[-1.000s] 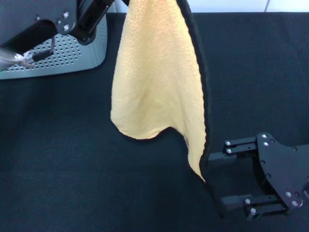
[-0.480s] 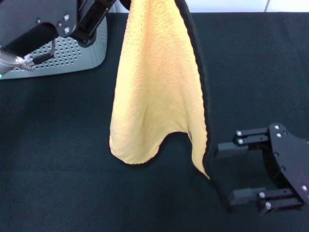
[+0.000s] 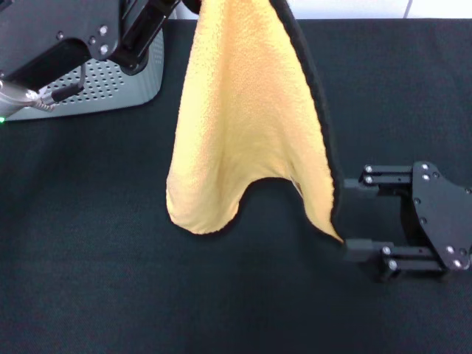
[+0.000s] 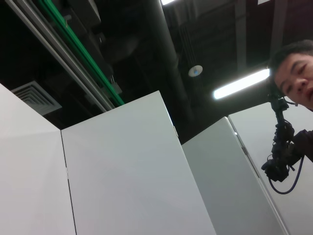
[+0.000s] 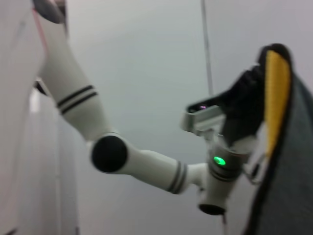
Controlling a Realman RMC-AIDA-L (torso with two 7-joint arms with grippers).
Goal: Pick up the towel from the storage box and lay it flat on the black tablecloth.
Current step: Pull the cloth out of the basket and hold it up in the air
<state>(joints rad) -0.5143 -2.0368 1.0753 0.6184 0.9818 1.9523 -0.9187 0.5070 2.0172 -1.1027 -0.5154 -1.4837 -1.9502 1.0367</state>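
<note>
Hanging from the left gripper (image 5: 252, 105), the towel (image 3: 247, 125) drapes yellow side toward the head camera, its black-trimmed edge running down its right side to a low corner. In the right wrist view that left gripper is pinched onto the towel's upper edge, high above the black tablecloth (image 3: 96, 280). The towel is fully clear of the storage box (image 3: 110, 85), which sits at the tablecloth's far left corner, partly hidden behind the left arm.

Over the last second the right gripper (image 3: 352, 217) has slid away from the near edge and risen to meet the towel's low corner, while the cloth itself has swung slightly rightward. Its two fingers now stand apart, both just right of the trim beside the corner tip, not yet closed on anything.

That suggests the lift is finished and the second grasp is being lined up: with the right pincer just beside the hanging corner, closing on it should give two held corners, which the arms could then spread and lower onto the tablecloth. The risk, as I judge it, is the limp corner swaying away from the fingers before they close.
</note>
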